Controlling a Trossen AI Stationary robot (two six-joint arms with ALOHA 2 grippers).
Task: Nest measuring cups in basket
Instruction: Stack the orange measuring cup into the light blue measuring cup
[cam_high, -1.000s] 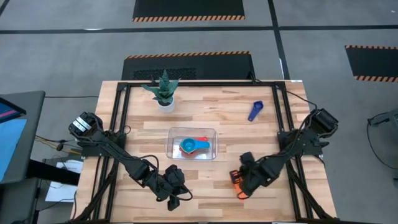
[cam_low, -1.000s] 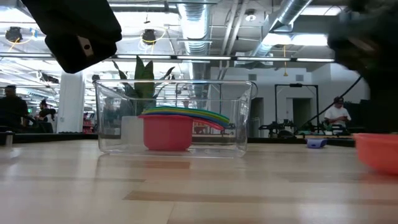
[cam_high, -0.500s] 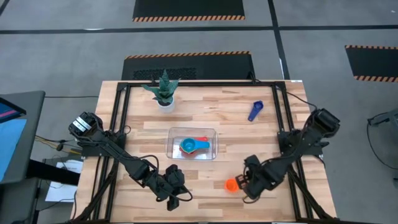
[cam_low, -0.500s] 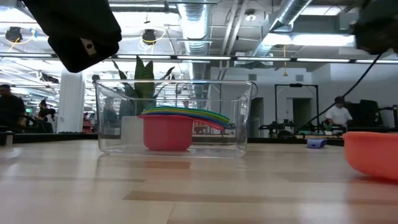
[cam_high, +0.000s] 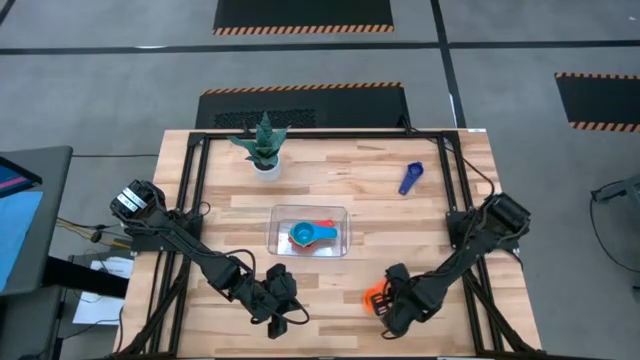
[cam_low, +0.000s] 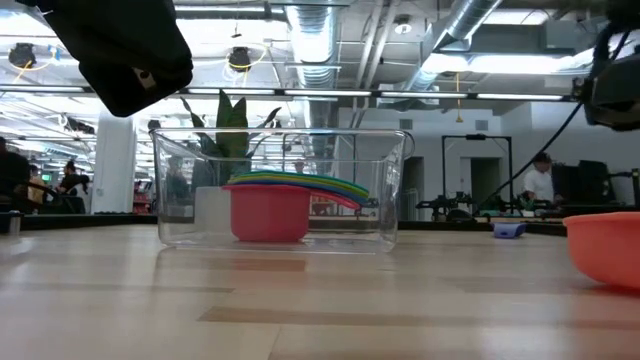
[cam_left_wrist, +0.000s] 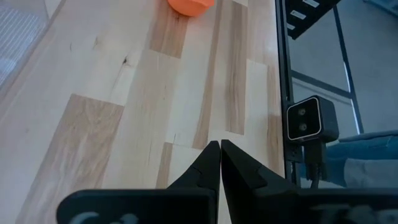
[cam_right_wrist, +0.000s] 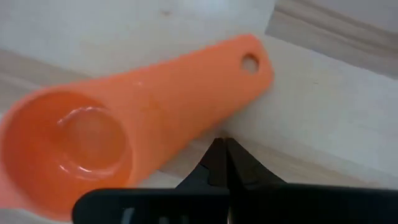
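A: Right gripper status?

B: Low at the table's near edge, right of centre. Fingers pressed together, nothing between them. Orange cup lies on the wood just beside the tips, bowl up, handle with its hole pointing away from the bowl. In the high view it sits at the gripper's left side.

A: Left gripper?

B: Parked near the front edge, left of centre. Jaws closed, empty.

A: Basket?

B: Mid-table, clear bin. Nested stack inside: red cup at the bottom in the low view, coloured rims layered above, a light blue bowl on top from overhead.

A: Anything else loose?

B: Dark blue cup alone at far right, well apart from the basket. Potted plant at far left.
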